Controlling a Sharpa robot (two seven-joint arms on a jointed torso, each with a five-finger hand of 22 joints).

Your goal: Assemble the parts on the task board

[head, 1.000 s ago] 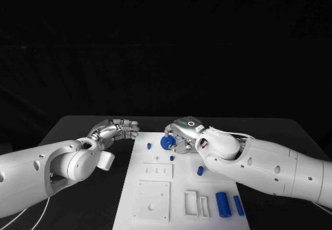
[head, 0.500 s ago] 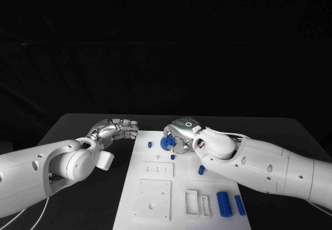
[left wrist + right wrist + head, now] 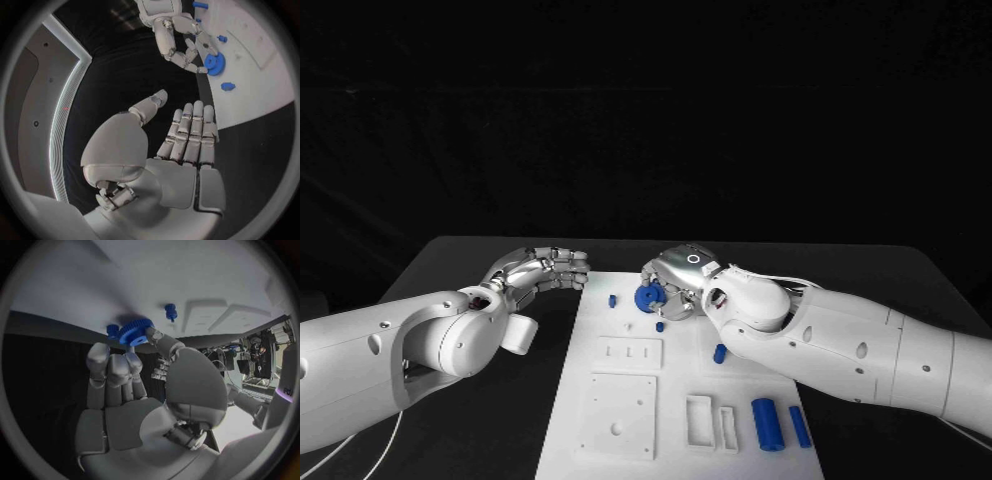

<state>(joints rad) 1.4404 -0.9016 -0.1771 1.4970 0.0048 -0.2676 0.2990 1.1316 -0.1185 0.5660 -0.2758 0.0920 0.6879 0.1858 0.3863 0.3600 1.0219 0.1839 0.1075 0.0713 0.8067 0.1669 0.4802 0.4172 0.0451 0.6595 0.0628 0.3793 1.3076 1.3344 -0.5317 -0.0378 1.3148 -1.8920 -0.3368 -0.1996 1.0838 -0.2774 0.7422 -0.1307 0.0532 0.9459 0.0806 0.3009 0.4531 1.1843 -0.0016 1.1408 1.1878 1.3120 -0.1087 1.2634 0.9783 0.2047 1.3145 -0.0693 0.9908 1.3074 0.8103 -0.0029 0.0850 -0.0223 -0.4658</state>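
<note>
The white task board point(image 3: 625, 400) lies mid-table. My right hand point(image 3: 678, 278) is over its far end and pinches a blue gear point(image 3: 648, 296) between thumb and fingers, low over the board. The right wrist view shows the gear point(image 3: 134, 331) at the fingertips of the right hand point(image 3: 125, 390), with a small blue peg point(image 3: 170, 312) standing in the board just beyond. My left hand point(image 3: 545, 268) hovers off the board's far left corner, fingers stretched out side by side and holding nothing. The left wrist view shows this left hand point(image 3: 181, 145) facing the gear point(image 3: 214, 63).
More blue parts are on the board: a peg point(image 3: 613, 300) near the far left edge, a short pin point(image 3: 720, 353) mid-right, and a thick cylinder point(image 3: 764, 424) and a thinner one point(image 3: 798, 426) at the near right. White slotted blocks point(image 3: 708, 424) stand near them.
My right forearm has shifted slightly; the hand and the gear stay at the same spot. The left hand has not moved.
</note>
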